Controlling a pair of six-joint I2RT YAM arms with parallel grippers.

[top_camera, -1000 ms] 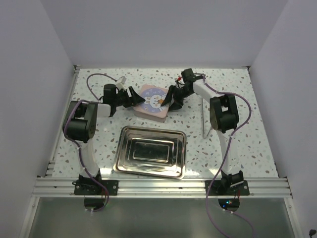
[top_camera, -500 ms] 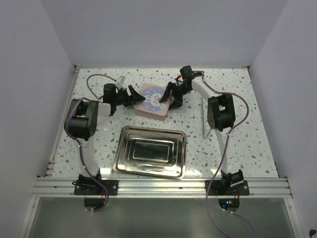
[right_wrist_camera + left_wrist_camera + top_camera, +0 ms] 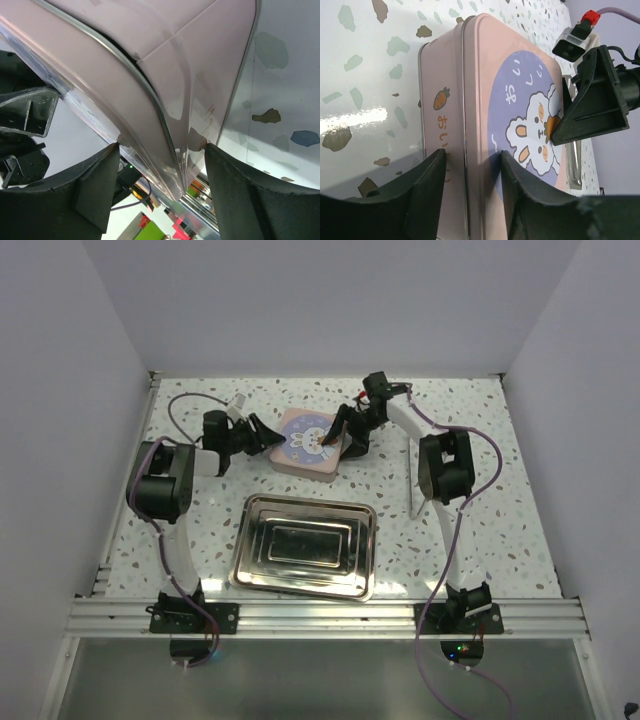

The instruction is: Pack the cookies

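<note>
- I am looking down on a speckled white worktop (image 3: 500,510) boxed in by plain pale walls (image 3: 330,300).
- A pink bunny-lidded tin (image 3: 305,445) is sitting at upper centre, with a steel tray (image 3: 255,570) lying below it.
- The left hand (image 3: 262,436) is straddling the tin's left edge and the right hand (image 3: 345,437) its right corner. I cannot tell whether either is clamping.
- The cookies are not showing in any view.

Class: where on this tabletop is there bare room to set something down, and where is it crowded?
Bare table lies right of the right arm and between it and the tray. The tray's floor is bare too. Crowded: the far middle, where left pincer and right pincer flank the pink tin.
</note>
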